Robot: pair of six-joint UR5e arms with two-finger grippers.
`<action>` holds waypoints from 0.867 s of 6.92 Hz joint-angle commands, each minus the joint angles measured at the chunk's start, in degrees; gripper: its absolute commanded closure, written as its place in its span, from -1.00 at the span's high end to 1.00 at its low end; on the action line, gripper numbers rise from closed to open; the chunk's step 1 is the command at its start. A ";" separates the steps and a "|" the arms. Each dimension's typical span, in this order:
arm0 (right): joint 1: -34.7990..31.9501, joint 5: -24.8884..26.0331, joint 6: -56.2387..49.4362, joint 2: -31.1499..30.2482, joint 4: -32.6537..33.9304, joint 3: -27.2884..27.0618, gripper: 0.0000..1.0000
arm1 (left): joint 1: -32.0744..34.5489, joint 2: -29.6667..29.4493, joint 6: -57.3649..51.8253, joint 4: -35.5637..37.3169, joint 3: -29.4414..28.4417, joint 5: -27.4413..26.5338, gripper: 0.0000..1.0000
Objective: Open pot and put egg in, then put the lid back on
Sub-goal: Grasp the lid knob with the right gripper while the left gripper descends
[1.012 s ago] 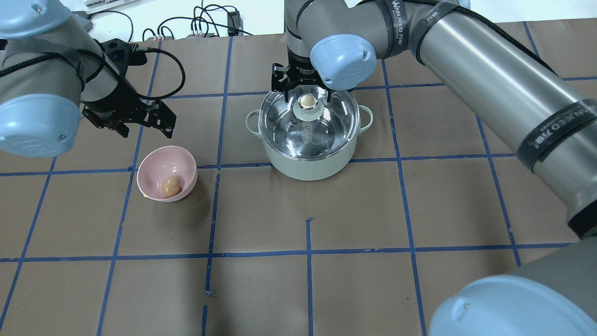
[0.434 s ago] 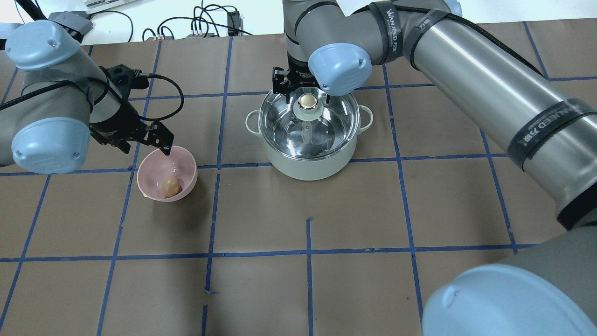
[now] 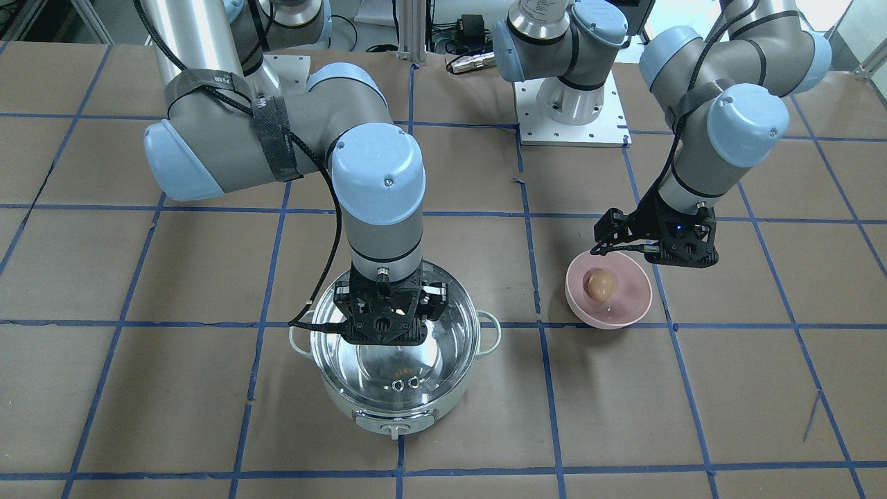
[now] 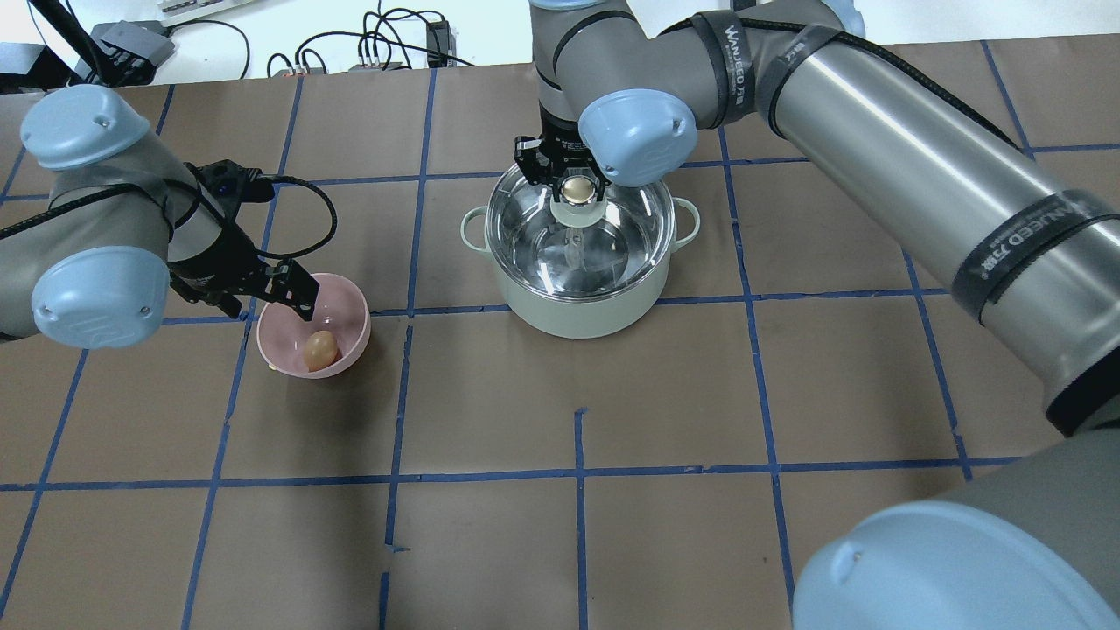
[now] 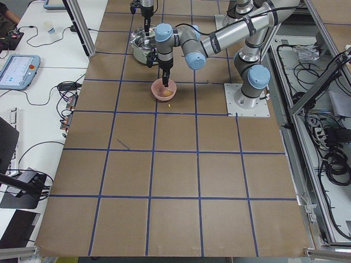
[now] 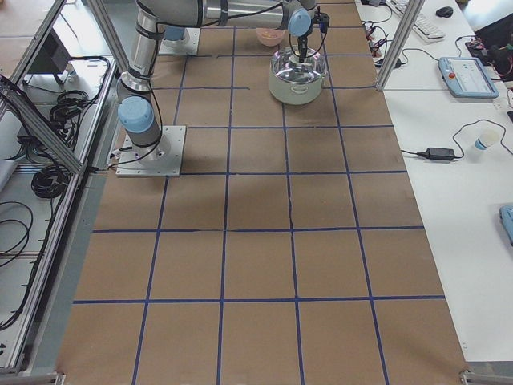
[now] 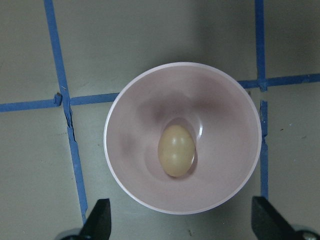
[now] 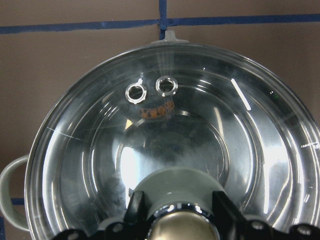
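The pot (image 4: 577,317) stands mid-table with the glass lid (image 4: 612,249) on it. My right gripper (image 4: 576,181) hangs straight down over the lid and its fingers press both sides of the cream centre knob (image 4: 577,189); the wrist view shows the fingers (image 8: 139,210) against the knob above the lid (image 8: 200,125). The egg (image 4: 320,348) lies in a pink bowl (image 4: 354,308) left of the pot. My left gripper (image 4: 267,302) is open just above the bowl's far rim. In its wrist view the egg (image 7: 176,150) lies ahead of the spread fingertips (image 7: 99,220).
The table is brown paper with a blue tape grid. The pot's control knob (image 3: 393,431) faces the operators' side and the two vent holes (image 3: 405,382) lie near it. Cables and power bricks (image 4: 385,48) lie beyond the far edge.
My left gripper has come down and forward from behind the bowl to its rim. My right gripper's fingers have drawn in from wide apart onto the lid knob.
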State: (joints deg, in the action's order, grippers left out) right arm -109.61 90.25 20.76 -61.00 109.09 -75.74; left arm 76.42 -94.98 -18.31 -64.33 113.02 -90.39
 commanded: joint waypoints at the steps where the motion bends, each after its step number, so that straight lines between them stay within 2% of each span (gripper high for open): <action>1: 0.01 -0.16 -0.11 -0.08 -0.02 -0.02 -0.79 | 0.14 -2.66 0.20 7.08 3.24 0.04 0.98; 2: 0.09 -0.24 -0.20 -0.08 -0.02 -0.02 -0.80 | 0.14 -3.10 0.29 10.60 4.92 0.12 0.98; 3: 0.09 -0.33 -0.28 -1.04 -0.11 0.50 -0.92 | 0.14 -3.63 0.38 11.94 5.98 1.86 0.98; 4: 0.09 -0.33 -0.63 -4.35 -1.33 1.81 -0.93 | 0.14 -3.98 0.38 12.73 5.99 2.23 0.98; 6: 1.40 -0.60 -1.16 -13.13 -10.79 3.06 -0.93 | 0.14 -5.91 0.29 13.97 6.16 2.41 0.98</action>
State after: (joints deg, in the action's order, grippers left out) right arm -109.17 89.78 19.98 -68.75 103.53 -73.24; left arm 76.55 -99.89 -17.99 -51.09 119.02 -88.17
